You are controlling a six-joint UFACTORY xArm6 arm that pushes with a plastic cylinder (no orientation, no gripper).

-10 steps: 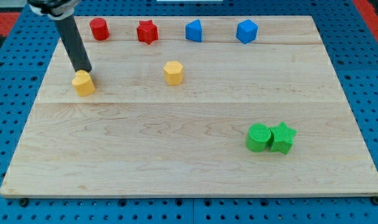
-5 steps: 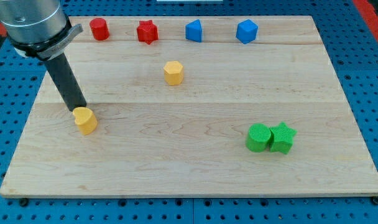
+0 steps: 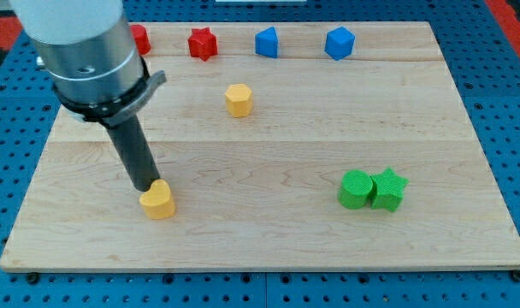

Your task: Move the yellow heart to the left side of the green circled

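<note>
The yellow heart (image 3: 158, 201) lies on the wooden board at the lower left. My tip (image 3: 146, 187) touches its upper-left side. The green circle (image 3: 356, 189) sits at the lower right, far to the right of the heart. A green star (image 3: 388, 189) touches the circle's right side.
A yellow hexagon (image 3: 239, 99) sits at the upper middle. Along the view's top stand a red cylinder (image 3: 140, 39), partly hidden by the arm, a red star (image 3: 203, 43), a blue triangle (image 3: 267, 42) and a blue hexagon (image 3: 339, 42). The board's bottom edge (image 3: 260, 267) is near the heart.
My tip has pushed the yellow heart down and to the right, from the upper left of the board to the lower left. The other blocks have not moved.
</note>
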